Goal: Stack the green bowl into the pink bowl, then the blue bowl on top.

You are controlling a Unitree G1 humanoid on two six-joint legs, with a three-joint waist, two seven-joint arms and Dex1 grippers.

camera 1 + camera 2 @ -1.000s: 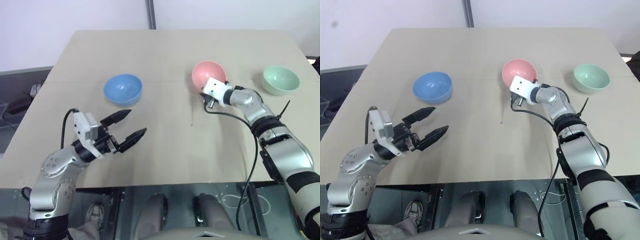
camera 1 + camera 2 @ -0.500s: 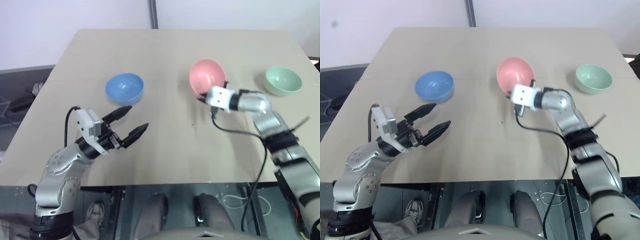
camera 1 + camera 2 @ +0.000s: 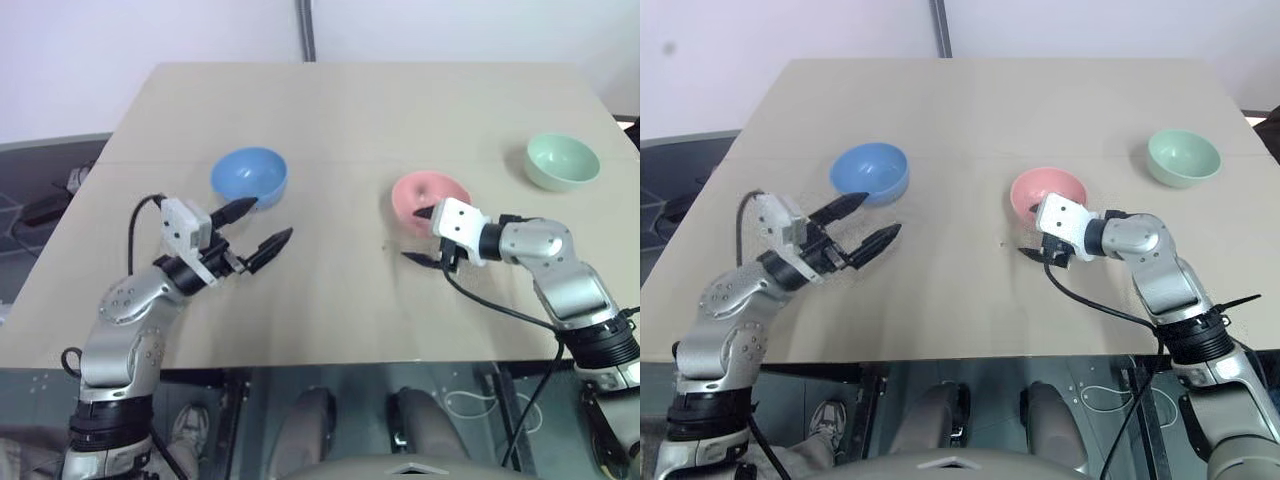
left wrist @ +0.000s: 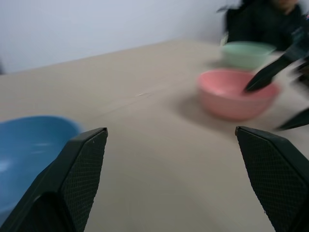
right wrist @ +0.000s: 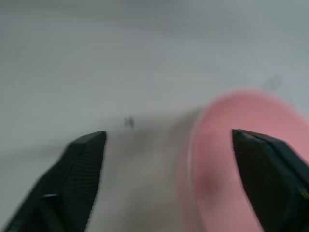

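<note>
- Since a second ago, the pink bowl (image 3: 430, 200) sits nearer the front edge of the table (image 3: 350, 320); then it was tilted at the right gripper, now it rests upright and flat.
- Right gripper (image 3: 424, 235) has drawn back toward the robot; its two fingers stand spread wide, one tip at the bowl's near rim, the other low over the table just beside it. Nothing is held.
- Left gripper (image 3: 262, 226) has shifted slightly forward, toward the blue bowl (image 3: 249, 177); its jaws are wide open and empty, the upper fingertip just short of that bowl's near rim.
- Blue bowl stands upright on the left half of the table, unmoved.
- Green bowl (image 3: 562, 161) stands upright at the far right, well apart from the pink bowl, unmoved.
- No bowl is stacked in another.
</note>
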